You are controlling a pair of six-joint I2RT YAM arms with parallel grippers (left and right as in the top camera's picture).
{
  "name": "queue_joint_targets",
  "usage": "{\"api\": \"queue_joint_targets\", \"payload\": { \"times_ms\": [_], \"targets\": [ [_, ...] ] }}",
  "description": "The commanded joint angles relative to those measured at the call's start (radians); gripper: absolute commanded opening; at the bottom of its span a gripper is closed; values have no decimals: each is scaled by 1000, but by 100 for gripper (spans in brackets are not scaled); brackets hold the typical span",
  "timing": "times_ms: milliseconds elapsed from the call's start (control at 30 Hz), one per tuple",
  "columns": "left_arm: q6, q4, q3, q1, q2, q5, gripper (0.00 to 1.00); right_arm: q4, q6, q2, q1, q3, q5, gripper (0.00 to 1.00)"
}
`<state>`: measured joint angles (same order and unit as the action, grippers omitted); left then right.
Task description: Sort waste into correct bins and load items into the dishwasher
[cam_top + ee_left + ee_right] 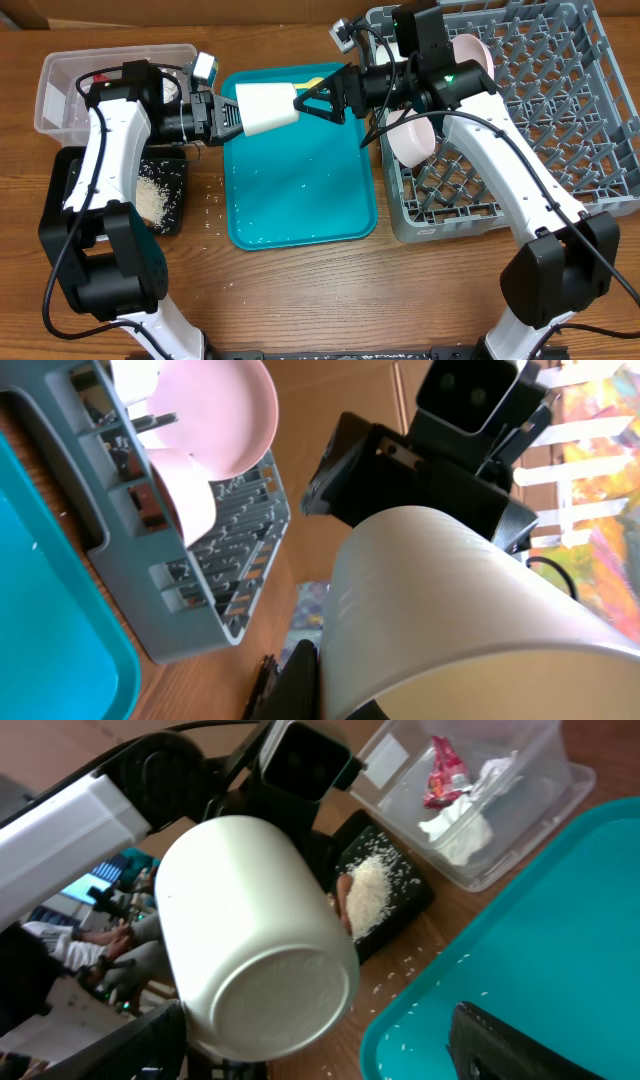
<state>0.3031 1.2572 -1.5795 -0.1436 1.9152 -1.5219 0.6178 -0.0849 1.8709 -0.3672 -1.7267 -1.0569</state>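
A small white cup point(268, 106) lies on its side in the air above the teal tray, held at its mouth end by my left gripper point(230, 115), which is shut on it. It fills the left wrist view point(460, 600) beside one black finger of that gripper point(305, 680). My right gripper point(318, 100) is open, its fingers spread on either side of the cup's base point(265, 990), with the gap point(320, 1058) wider than the cup. A pale yellow spoon point(312, 82) peeks out on the tray behind the cup.
The teal tray point(300, 200) carries stray rice grains. A clear tub point(60, 85) holds a red wrapper point(445, 770) and white tissue point(470, 825). A black tray point(172, 215) holds rice point(368, 892). The grey rack point(560, 120) holds one pink bowl and one white bowl point(415, 140) point(472, 48).
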Motion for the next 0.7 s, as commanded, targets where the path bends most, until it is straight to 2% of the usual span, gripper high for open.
{"api": "queue_joint_targets", "payload": {
  "times_ms": [0,200,300,433,533,600,633,667],
  "targets": [
    [31,-1,-13,8,-6,-60,4,-26,41,-23,-19,6,-90,84],
    [31,-2,-13,39,-6,-59,4,-57,60,-23,-67,6,-89,81],
    [31,-2,-13,54,-6,-59,4,-70,60,-23,-79,6,-89,76],
    [31,-2,-13,66,-6,-44,4,-71,60,-23,-81,6,-90,59],
    [31,0,-13,66,-6,-35,4,-72,60,-23,-81,6,-90,52],
    [31,-1,-13,66,-6,-34,12,-75,60,-23,-81,6,-90,49],
    [31,-1,-13,66,-6,-33,18,-79,59,-23,-81,6,-90,47],
    [31,-1,-13,66,-6,-29,29,-81,60,-23,-80,6,-90,47]
  ]
}}
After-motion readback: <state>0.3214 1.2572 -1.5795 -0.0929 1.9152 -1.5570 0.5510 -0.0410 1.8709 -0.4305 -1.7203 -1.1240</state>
